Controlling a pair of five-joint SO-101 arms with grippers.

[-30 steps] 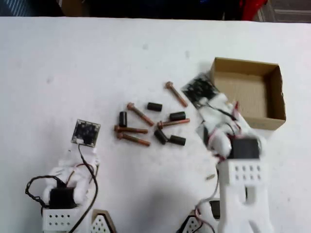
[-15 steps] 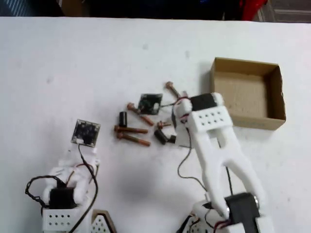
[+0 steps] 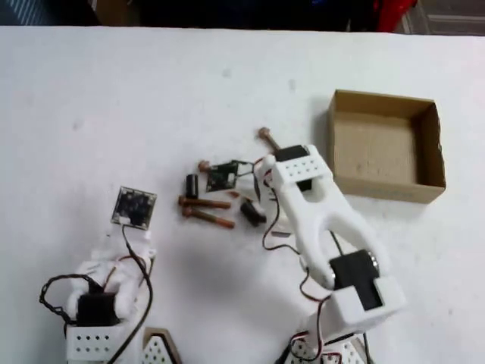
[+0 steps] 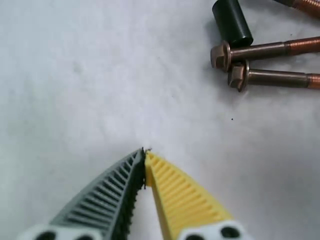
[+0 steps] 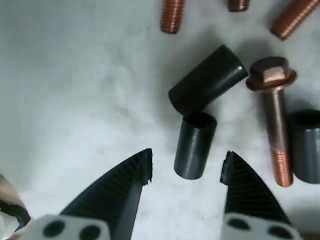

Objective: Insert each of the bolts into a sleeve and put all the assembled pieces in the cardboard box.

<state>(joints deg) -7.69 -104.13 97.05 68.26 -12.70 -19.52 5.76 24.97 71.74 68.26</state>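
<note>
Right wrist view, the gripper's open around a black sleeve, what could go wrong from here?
1. The right gripper straddles a lying sleeve whose far end seems to touch a second sleeve; closing may nudge that one away.
2. A bolt lies close beside one finger, which might catch it.
3. The round sleeve could roll or slip out.

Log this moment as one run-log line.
right claw: open, tips either side of black sleeve | left claw: shut, over table | cardboard box: empty | bolts: visible ones unsleeved
</note>
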